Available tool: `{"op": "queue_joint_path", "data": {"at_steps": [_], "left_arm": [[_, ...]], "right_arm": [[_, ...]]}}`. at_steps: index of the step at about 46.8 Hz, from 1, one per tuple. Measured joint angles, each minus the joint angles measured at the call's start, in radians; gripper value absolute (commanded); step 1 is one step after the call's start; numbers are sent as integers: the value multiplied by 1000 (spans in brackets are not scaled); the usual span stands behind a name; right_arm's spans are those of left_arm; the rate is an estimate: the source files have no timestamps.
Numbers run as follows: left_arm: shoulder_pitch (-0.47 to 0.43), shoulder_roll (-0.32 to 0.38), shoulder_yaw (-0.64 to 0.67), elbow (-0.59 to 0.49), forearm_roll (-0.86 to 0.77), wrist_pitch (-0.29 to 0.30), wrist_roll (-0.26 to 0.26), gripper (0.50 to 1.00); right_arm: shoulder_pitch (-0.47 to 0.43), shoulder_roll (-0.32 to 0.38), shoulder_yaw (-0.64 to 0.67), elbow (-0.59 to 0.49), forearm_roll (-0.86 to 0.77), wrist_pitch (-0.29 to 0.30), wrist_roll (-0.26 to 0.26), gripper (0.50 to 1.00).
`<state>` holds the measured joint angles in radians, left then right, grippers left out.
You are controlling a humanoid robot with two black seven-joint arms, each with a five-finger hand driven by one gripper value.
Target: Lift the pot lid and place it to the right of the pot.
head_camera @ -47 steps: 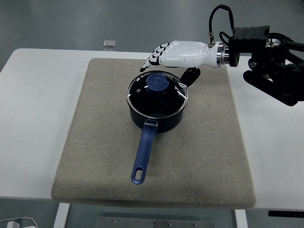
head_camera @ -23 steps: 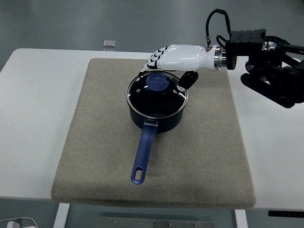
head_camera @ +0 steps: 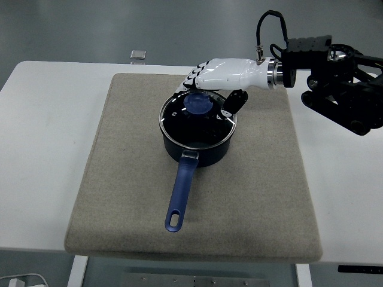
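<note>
Glass round pot lid sits on pot, right hand above.

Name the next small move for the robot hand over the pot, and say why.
Probably lower the right robot hand a little and close its fingers on the blue knob. The hand sits just behind and above the knob, the glass lid is on the pot, and nothing is grasped yet.

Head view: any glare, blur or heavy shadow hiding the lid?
Head view: even, soft lighting and sharp focus; the glass lid shows small bright glints near its rim, but its blue knob reads clearly; the right hand casts only a faint shadow on the grey mat.
</note>
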<state>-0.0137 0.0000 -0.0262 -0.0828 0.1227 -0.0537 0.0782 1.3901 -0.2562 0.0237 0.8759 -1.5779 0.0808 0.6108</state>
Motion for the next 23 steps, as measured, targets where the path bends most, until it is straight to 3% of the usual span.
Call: {"op": "queue_joint_path", "data": {"at_steps": [8, 23], "left_arm": [[0, 0, 0, 0, 0, 0, 0, 1000], [0, 0, 0, 0, 0, 0, 0, 1000]], "right_arm": [[-2, 0, 3, -2, 41, 32, 0, 897], [-3, 0, 3, 0, 40, 16, 0, 897]]}}
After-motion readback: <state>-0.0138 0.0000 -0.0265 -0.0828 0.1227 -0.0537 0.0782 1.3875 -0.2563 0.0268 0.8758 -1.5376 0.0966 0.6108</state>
